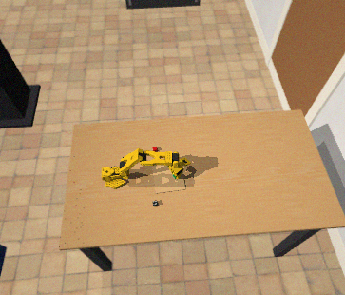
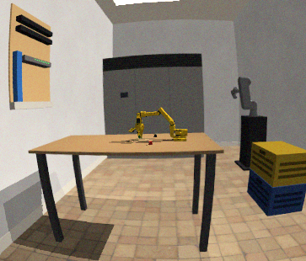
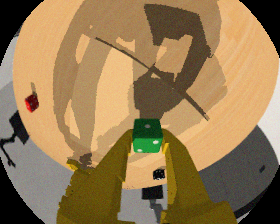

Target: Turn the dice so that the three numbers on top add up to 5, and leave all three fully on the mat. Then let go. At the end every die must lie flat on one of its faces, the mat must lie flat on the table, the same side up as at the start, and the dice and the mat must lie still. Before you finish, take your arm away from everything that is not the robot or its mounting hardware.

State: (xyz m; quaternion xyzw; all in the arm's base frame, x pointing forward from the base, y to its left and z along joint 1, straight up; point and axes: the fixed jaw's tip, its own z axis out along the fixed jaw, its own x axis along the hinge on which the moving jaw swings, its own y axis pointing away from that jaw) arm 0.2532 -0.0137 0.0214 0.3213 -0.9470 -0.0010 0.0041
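We see the green die best in the wrist view, where it sits clamped between the yellow fingers of the end effector, lifted above the surface with the arm's shadow spread below it. One white pip shows on the die's darker upper face and two on its lighter front face; the rest of its faces we cannot read. The end effector is clenched on this die.

The top view shows only a speck of green at the end effector, just over the pale mat, which lies flat on the surface and barely differs from it in colour. That view gives us what the wrist view lacks: the red die lies beyond the arm's forearm, off the mat, and a small dark die lies on the near side, also off the mat and well apart from the red one. In the wrist view the red die appears only at the far left edge.

The exterior view shows the yellow arm arched over, its end effector pointing down just above the surface, with the red die near the front.
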